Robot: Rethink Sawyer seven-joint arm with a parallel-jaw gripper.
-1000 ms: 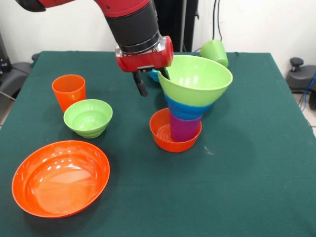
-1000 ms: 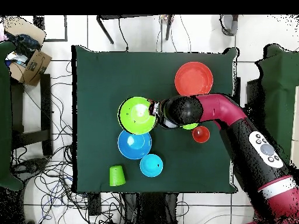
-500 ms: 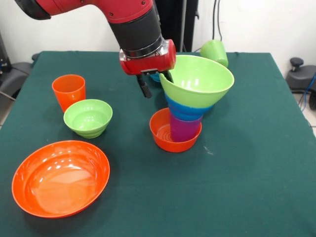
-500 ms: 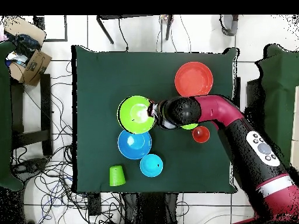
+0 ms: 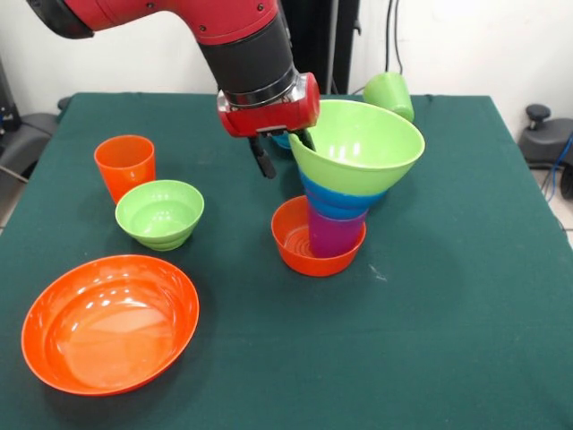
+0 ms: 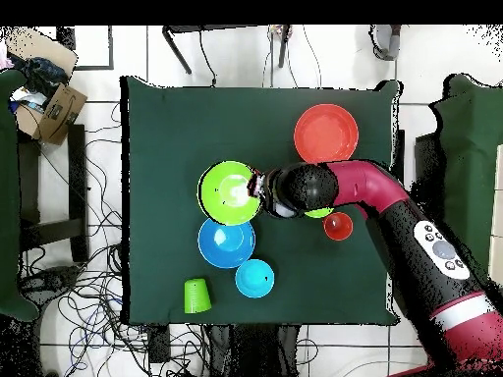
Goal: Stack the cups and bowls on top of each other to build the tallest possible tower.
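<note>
Only overhead shows two blue bowls (image 6: 227, 242) beside the tower (image 6: 230, 192)

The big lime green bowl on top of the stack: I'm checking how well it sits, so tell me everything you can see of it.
The big lime green bowl is glossy smooth plastic, wide-mouthed, upright and empty, tilted slightly. It crowns the tower, nested in a blue bowl over a purple cup standing in a small orange bowl. The gripper straddles its rim, one of the fingers outside, the other inside; actual contact is unclear.
</note>
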